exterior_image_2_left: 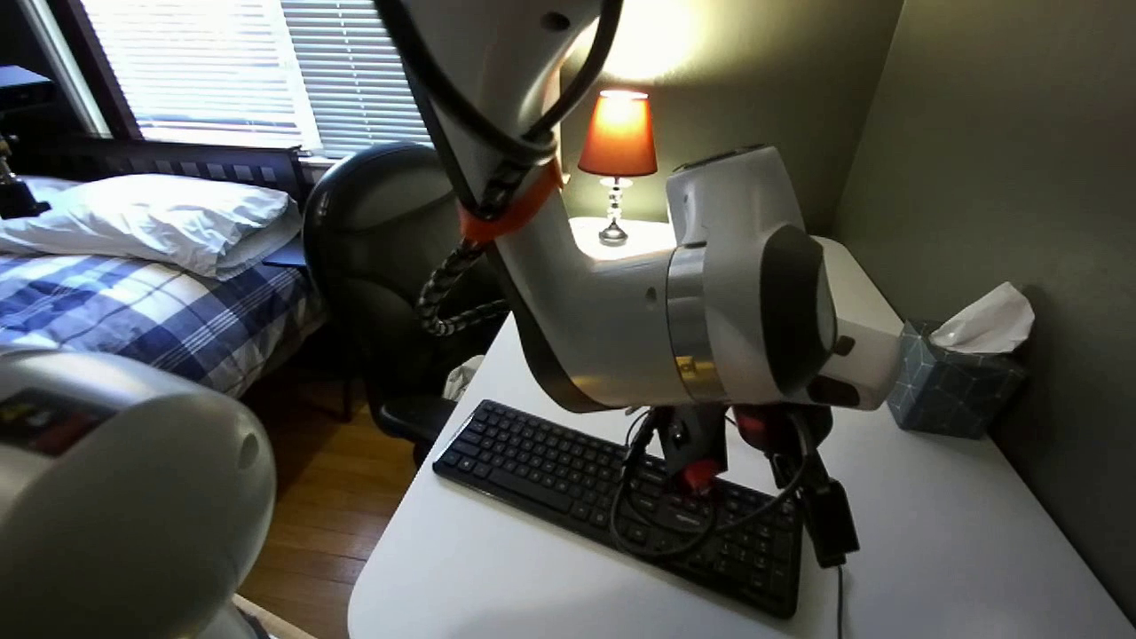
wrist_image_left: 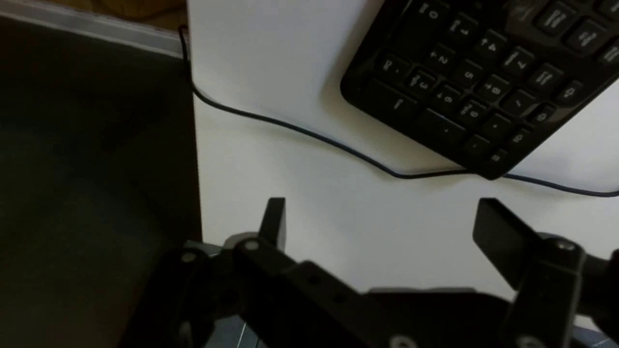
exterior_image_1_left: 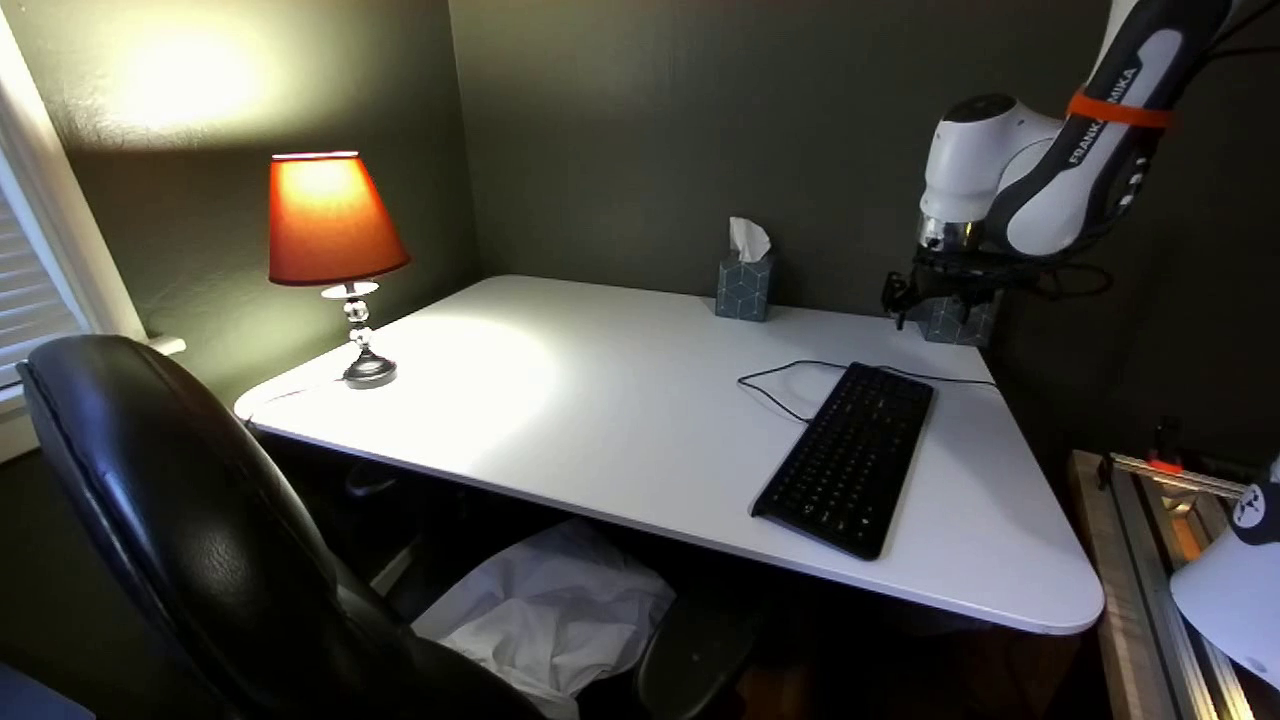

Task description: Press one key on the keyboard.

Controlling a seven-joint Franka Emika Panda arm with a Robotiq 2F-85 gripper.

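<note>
The black keyboard lies flat on the white desk in both exterior views. In the wrist view its number-pad end fills the upper right. Its thin black cable runs across the desk and under the keyboard's corner. My gripper is open with nothing between its wide-apart fingers. In an exterior view the gripper hangs above the desk beyond the keyboard's far end, not touching it. In an exterior view the arm and hanging cables cover part of the keyboard.
Patterned tissue boxes stand along the wall; the gripper overlaps the nearer one in that exterior view. One also shows under the gripper in the wrist view. A red lamp stands at the desk's far corner. A black chair is beside the desk.
</note>
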